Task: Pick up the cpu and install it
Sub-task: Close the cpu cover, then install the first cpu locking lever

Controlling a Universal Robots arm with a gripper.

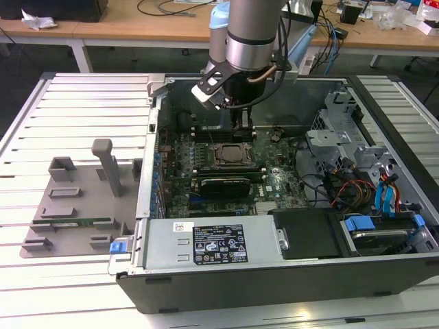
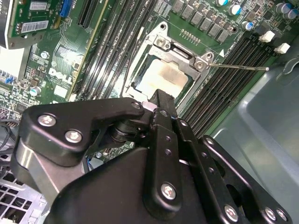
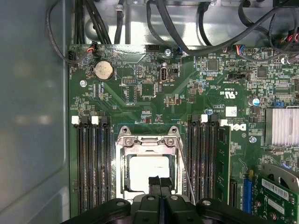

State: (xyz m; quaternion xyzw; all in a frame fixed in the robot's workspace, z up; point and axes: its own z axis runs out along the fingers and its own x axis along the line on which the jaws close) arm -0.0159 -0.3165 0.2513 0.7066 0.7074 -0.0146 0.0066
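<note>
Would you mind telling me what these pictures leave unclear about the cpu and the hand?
1. Both wrist views: the hand covers one edge of the cpu, so it is unclear whether they touch.
2. First wrist view: looking straight down, it is unclear whether the cpu sits fully in the socket frame.
3. Exterior view: the arm hides part of the motherboard, and the cpu is too small for detail.
</note>
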